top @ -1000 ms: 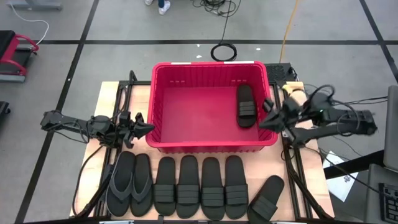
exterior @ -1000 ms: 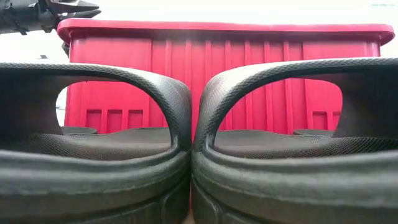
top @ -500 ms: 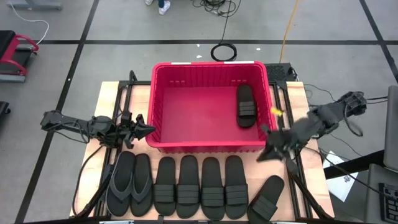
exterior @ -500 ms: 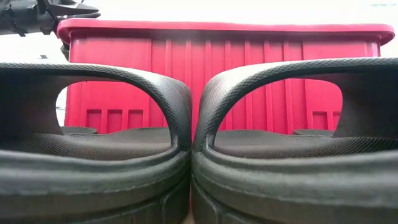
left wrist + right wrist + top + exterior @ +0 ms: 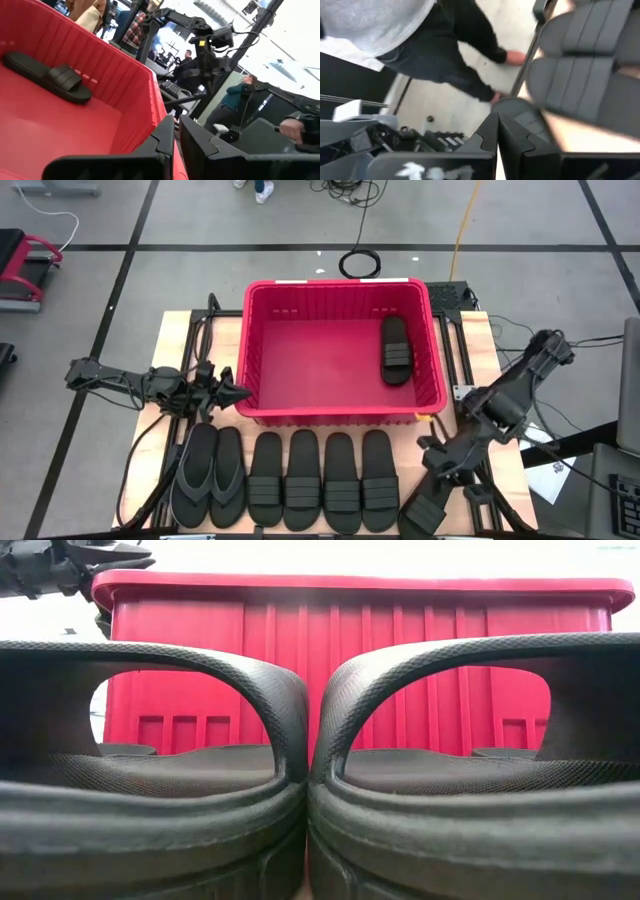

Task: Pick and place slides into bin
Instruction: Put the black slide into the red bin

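Observation:
The red bin (image 5: pixel 255 370) stands at the table's middle, with one black slide (image 5: pixel 395 350) lying flat along its right wall. Six more slides (image 5: pixel 303 480) lie side by side in front of it; the two leftmost are flip-flops (image 5: pixel 210 475). A seventh slide (image 5: pixel 422 508) lies askew at the near right. My right gripper (image 5: pixel 437 470), shut and slanting down, hangs above that slide (image 5: pixel 585 65). My left gripper (image 5: pixel 240 393) waits shut by the bin's near left corner, at rim height (image 5: pixel 120 555). Neither holds anything.
Two strap slides (image 5: pixel 150 790) fill the low view in front of the bin's near wall (image 5: pixel 380 670). Dark frame rails (image 5: pixel 470 480) and cables run along both table sides. A person (image 5: pixel 395 30) stands beyond the near right edge; others show past the bin (image 5: pixel 235 100).
My right gripper has swung from beside the bin's right wall toward the table's near edge, tipping from about level to slanting down. It now hangs over the askew slide and has stayed shut. No slide has moved.

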`<act>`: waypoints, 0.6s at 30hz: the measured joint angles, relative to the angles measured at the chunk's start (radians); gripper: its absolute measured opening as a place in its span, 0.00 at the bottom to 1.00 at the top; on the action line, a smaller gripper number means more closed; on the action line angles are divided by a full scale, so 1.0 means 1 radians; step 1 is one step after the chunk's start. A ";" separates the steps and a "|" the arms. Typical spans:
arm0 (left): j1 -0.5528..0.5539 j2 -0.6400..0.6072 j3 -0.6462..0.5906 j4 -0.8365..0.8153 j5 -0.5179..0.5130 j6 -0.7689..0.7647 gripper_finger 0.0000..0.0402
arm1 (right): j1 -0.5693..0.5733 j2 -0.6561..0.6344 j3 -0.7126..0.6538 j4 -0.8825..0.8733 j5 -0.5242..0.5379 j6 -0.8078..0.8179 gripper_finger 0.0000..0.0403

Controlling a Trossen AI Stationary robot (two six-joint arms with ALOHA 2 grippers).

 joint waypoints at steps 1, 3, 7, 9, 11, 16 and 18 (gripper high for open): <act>0.000 0.000 0.000 0.000 0.009 0.008 0.06 | 0.009 -0.003 -0.030 0.008 -0.004 0.031 0.00; 0.000 0.000 0.000 0.000 0.015 0.019 0.06 | 0.021 -0.008 -0.101 0.054 -0.006 0.098 0.00; 0.000 0.000 0.000 0.000 0.031 0.022 0.06 | 0.026 -0.034 -0.254 0.297 -0.004 0.252 0.03; 0.000 0.000 0.000 0.000 0.064 0.022 0.06 | 0.026 -0.036 -0.320 0.413 -0.002 0.334 0.08; 0.000 0.000 0.000 -0.008 0.102 0.020 0.06 | 0.026 -0.035 -0.368 0.449 -0.003 0.423 0.14; 0.000 0.000 0.000 -0.046 0.170 0.007 0.06 | 0.046 -0.035 -0.457 0.475 -0.001 0.580 0.34; 0.000 0.000 0.000 -0.053 0.183 0.006 0.06 | 0.057 -0.035 -0.488 0.523 0.001 0.619 0.43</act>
